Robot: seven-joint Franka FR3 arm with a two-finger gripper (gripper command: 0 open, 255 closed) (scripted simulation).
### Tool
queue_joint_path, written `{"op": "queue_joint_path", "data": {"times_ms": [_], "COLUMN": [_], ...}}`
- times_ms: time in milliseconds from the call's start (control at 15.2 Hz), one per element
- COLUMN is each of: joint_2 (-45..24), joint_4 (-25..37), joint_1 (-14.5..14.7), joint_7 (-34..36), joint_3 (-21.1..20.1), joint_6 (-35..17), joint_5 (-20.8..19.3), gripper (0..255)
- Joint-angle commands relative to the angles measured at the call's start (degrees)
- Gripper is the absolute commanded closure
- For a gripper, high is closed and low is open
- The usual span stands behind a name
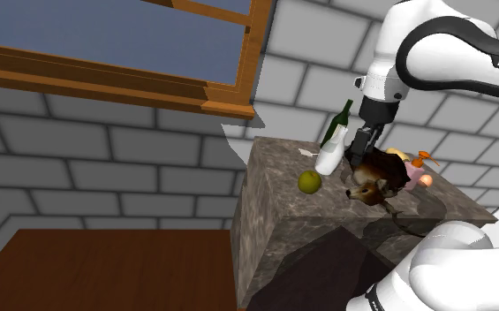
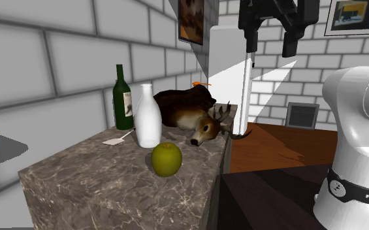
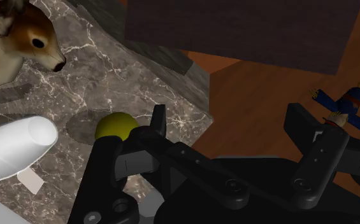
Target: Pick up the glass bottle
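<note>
Where brick walls (image 1: pixel 106 168) meet, marble counter (image 2: pixel 98 189), green bottle (image 2: pixel 123 99)

White bottle (image 2: pixel 148 117) upright on marbled counter (image 2: pixel 91 186)

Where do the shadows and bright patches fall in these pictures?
Second exterior view: a bright wedge of light crosses the white pillar behind the black gripper, and the yellow-green apple is dark underneath. Wrist view: a round grey shadow lies on the marbled stone tabletop beside that apple.
</note>
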State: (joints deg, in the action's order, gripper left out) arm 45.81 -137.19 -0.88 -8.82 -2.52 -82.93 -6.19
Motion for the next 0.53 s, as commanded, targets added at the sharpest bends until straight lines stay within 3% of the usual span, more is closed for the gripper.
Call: {"op": "queue_joint_path", "data": {"times_ms": [0, 462], "joint_2": [0.0, -9.0], "joint_4": [0.0, 3.4], "joint_1": [0.0, -2.6], "joint_7": [0.0, -8.5], "joint_3": [0.0, 8.1], "joint_6": [0.0, -6.9], "joint_5": [0.0, -5.4], "gripper": [0, 0]}}
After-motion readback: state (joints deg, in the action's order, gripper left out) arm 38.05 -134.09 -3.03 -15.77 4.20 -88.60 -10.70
